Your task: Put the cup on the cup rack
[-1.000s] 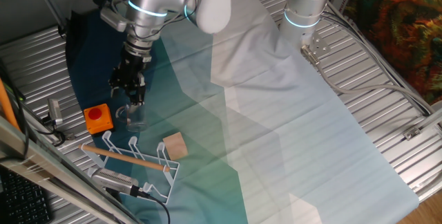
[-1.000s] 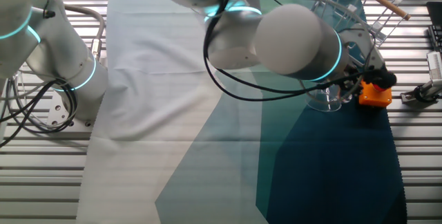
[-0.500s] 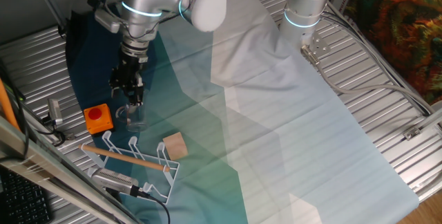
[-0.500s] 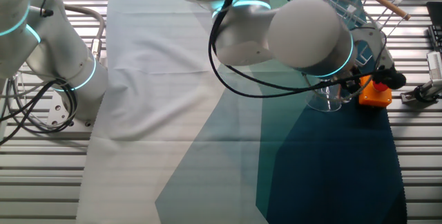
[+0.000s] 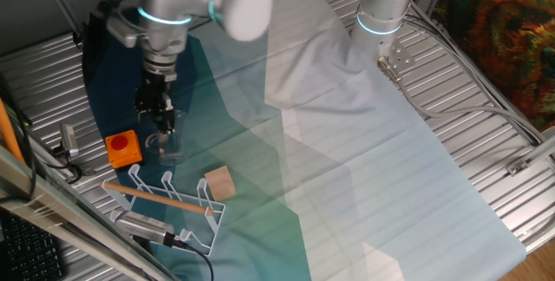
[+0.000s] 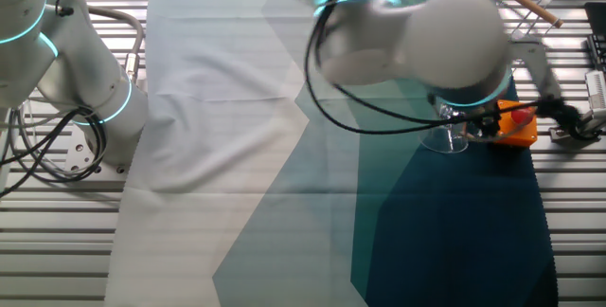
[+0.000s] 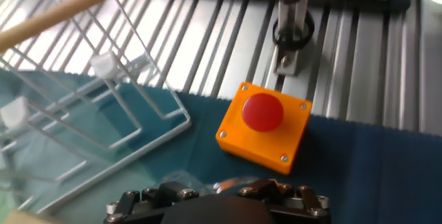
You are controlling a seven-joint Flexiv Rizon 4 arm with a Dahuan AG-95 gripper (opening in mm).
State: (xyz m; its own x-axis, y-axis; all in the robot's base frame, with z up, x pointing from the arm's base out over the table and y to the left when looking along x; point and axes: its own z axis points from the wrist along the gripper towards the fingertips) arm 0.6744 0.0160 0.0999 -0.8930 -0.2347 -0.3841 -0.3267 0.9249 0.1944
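Note:
The clear cup [image 5: 169, 147] stands upright on the dark blue cloth, just right of the orange box; it also shows in the other fixed view [image 6: 452, 137]. My gripper [image 5: 156, 118] hangs directly over its rim, fingers pointing down and apart, holding nothing. In the hand view the finger bases [image 7: 145, 198] fill the bottom edge, with a faint glint of the cup's rim [image 7: 219, 184] between them. The white wire cup rack [image 5: 165, 201] with its wooden rod lies a little in front of the cup, and shows at the left of the hand view [image 7: 103, 106].
An orange box with a red button [image 5: 123, 147] sits beside the cup on its left, also in the hand view [image 7: 266, 124]. A tan wooden block [image 5: 219, 182] lies right of the rack. A second arm's base [image 5: 381, 12] stands at the back. Ribbed metal table [image 5: 468, 99] surrounds the cloth.
The arm's upper joints have swung left and the wrist has turned; the gripper stayed nearly in place above the cup. The cup has not moved.

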